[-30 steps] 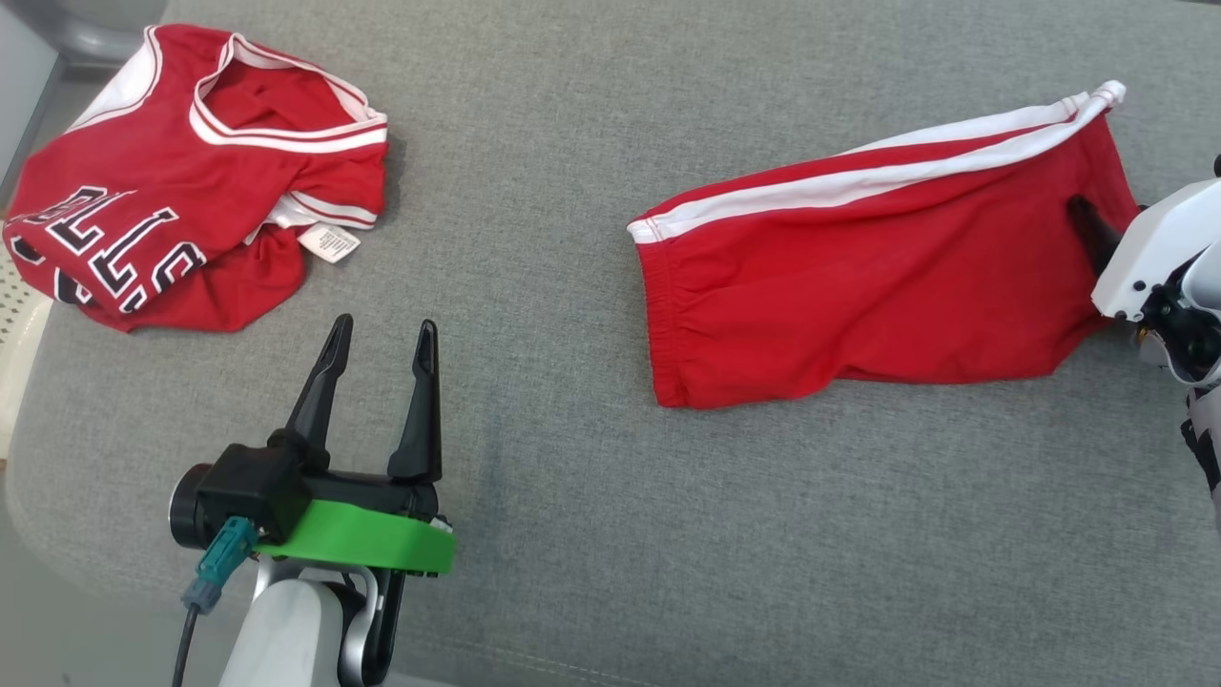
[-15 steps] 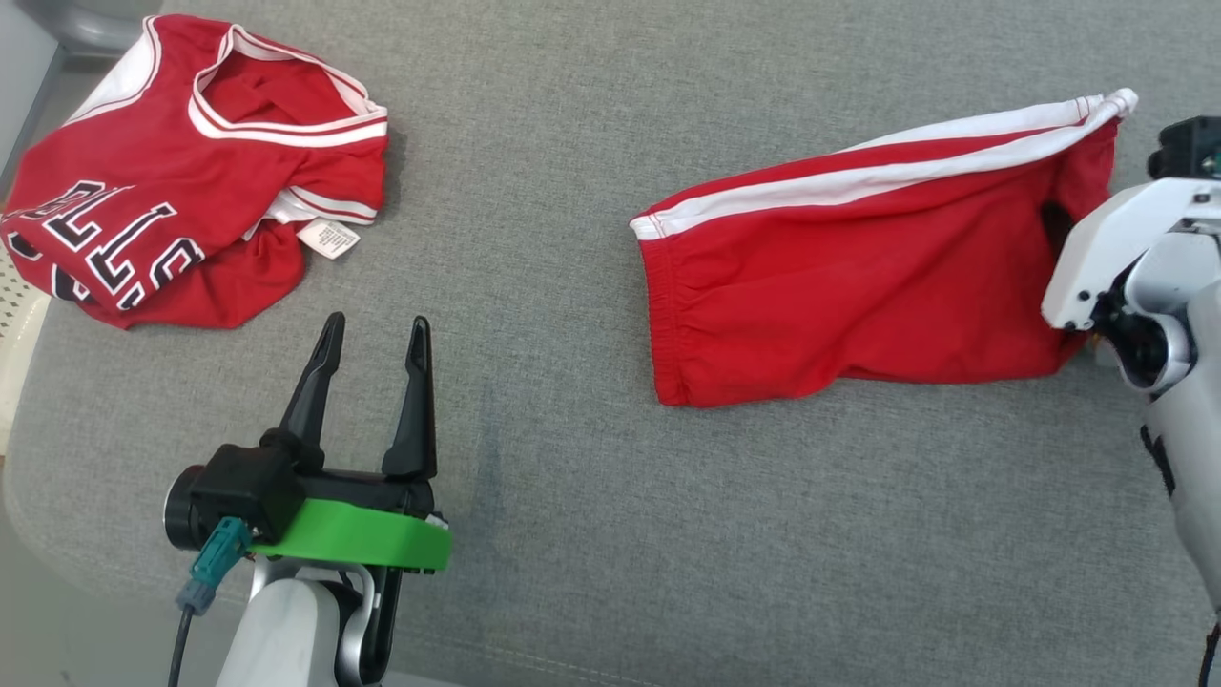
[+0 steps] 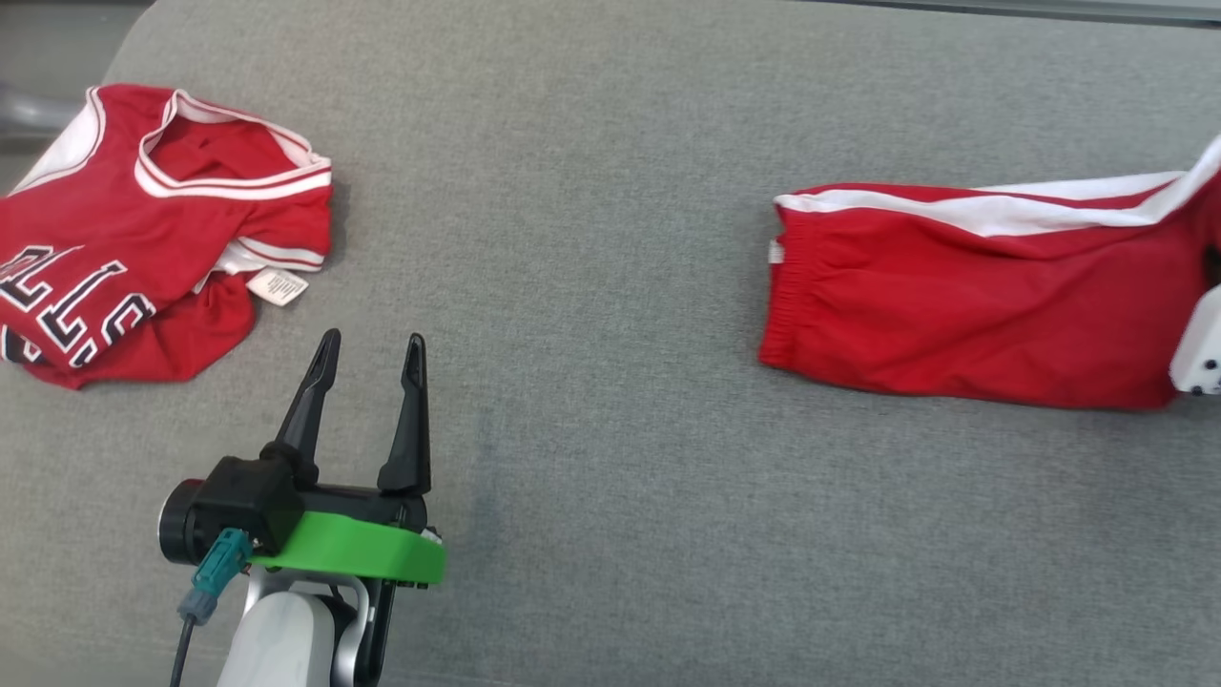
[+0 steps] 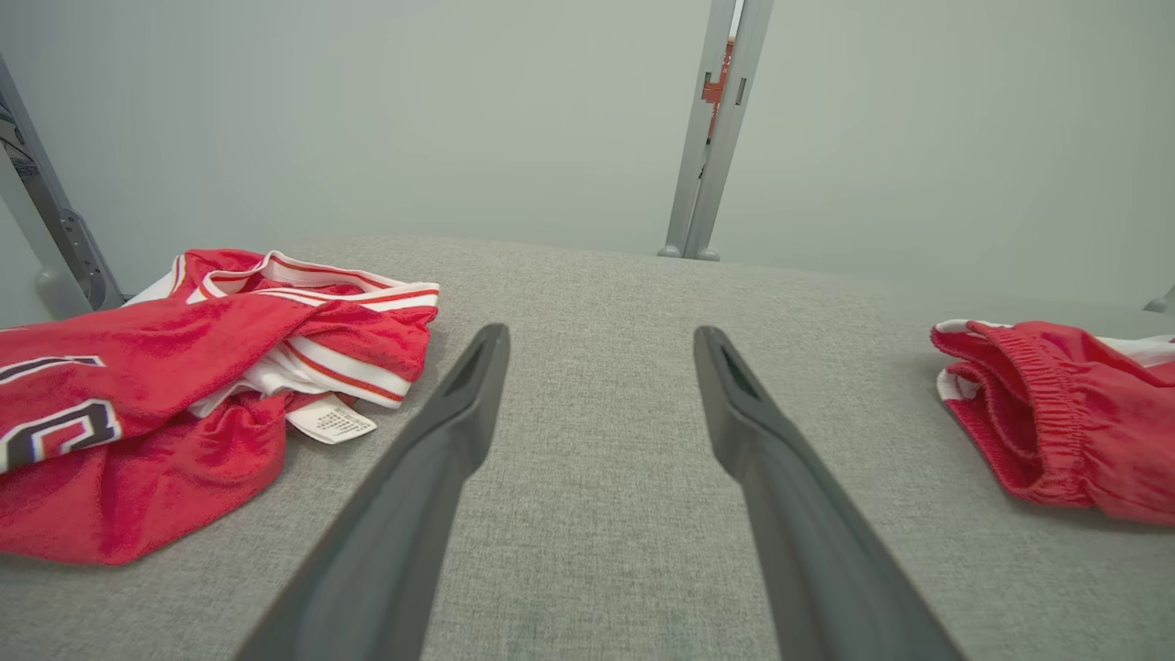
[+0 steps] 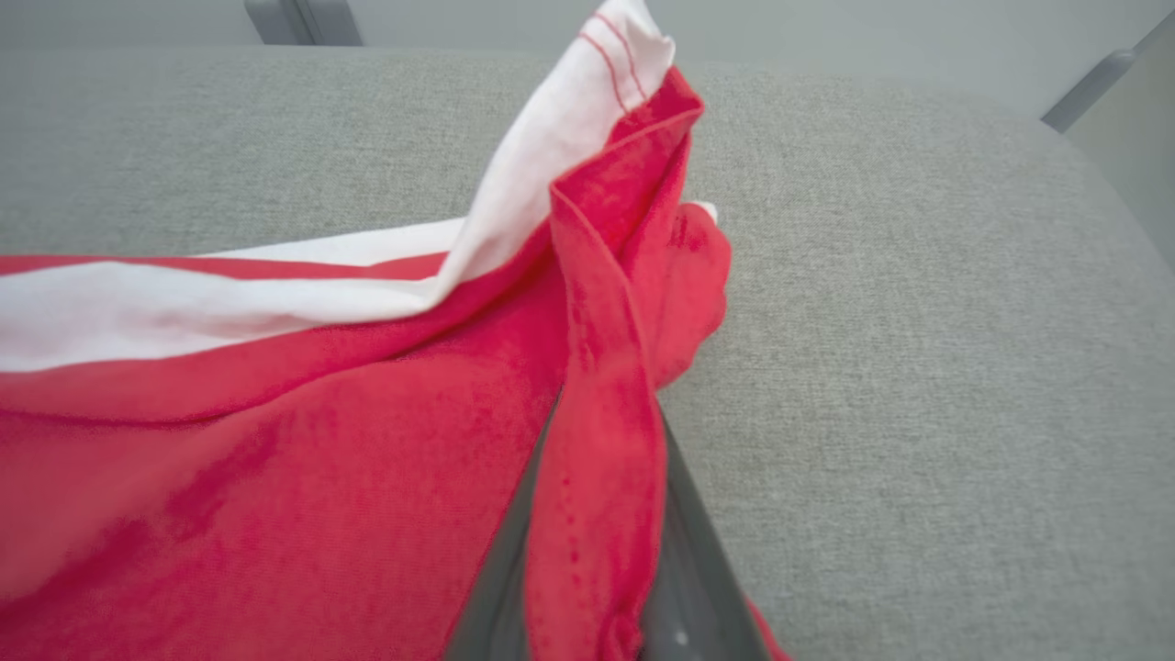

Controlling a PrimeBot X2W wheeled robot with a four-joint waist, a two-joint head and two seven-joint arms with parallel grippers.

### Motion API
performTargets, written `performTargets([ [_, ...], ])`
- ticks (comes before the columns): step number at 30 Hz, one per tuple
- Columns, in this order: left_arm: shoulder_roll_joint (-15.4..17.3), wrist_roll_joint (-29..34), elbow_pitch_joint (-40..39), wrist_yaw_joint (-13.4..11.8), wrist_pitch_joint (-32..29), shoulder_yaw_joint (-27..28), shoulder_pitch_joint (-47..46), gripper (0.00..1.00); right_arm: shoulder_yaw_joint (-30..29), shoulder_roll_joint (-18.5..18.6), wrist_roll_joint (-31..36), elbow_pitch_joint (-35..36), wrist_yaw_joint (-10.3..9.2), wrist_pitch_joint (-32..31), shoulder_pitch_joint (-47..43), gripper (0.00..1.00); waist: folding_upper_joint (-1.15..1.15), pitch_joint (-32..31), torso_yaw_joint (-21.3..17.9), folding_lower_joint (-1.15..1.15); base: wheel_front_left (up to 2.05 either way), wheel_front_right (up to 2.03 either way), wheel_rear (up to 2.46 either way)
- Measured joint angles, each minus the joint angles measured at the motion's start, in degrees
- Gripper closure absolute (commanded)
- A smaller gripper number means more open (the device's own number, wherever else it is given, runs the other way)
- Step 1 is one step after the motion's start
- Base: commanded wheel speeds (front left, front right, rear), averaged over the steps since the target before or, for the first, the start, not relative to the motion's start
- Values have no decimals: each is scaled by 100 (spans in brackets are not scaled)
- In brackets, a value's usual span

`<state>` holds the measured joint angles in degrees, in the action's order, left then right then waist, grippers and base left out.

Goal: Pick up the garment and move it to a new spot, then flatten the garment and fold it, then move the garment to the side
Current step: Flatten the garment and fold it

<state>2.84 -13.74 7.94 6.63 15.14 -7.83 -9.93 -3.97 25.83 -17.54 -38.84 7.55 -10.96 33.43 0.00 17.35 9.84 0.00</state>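
Right jaws pinch the red shorts (image 3: 954,315) at the hem, left jaws gape; jersey (image 3: 143,248) lettering partly hidden, tag (image 3: 277,286) print unreadable

Red shorts (image 3: 963,315), wht-striped.

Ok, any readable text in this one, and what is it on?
"LLS", as far as it shows: tilted black block letters on the red jersey, the rest cut off.
The white tag on the jersey: print too small to read.
The red shorts: no text visible.
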Motion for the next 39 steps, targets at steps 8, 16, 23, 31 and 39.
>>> performTargets([
  [8, 0, -18, 86, 36, 0, -100, 56, 0, -709, -34, 982, 832, -1, -265, -446, 100, 0, -334, -227, 0, 0, 0, 0],
  [16, -1, -49, 148, 43, 0, -119, 106, 0, 33, -659, 1172, 1908, -1, -844, -530, 100, 0, -541, -301, 0, 0, 0, 0],
  [23, 0, -136, 169, 45, -1, -154, 107, 0, 762, -1163, 1144, 1670, -1, -1148, -260, 100, 0, -545, -209, 0, 0, 0, 0],
  [31, -1, -241, 172, 34, -1, -230, 103, 0, 1377, -1515, 1209, 868, -1, -1089, 4, 74, 0, -510, 63, 0, 0, 0, 0],
  [39, -1, -278, 183, -9, -1, -216, 108, 0, 2206, -1580, 227, 1033, -1, -845, 113, 0, 0, -545, 228, 0, 0, 0, 0],
])
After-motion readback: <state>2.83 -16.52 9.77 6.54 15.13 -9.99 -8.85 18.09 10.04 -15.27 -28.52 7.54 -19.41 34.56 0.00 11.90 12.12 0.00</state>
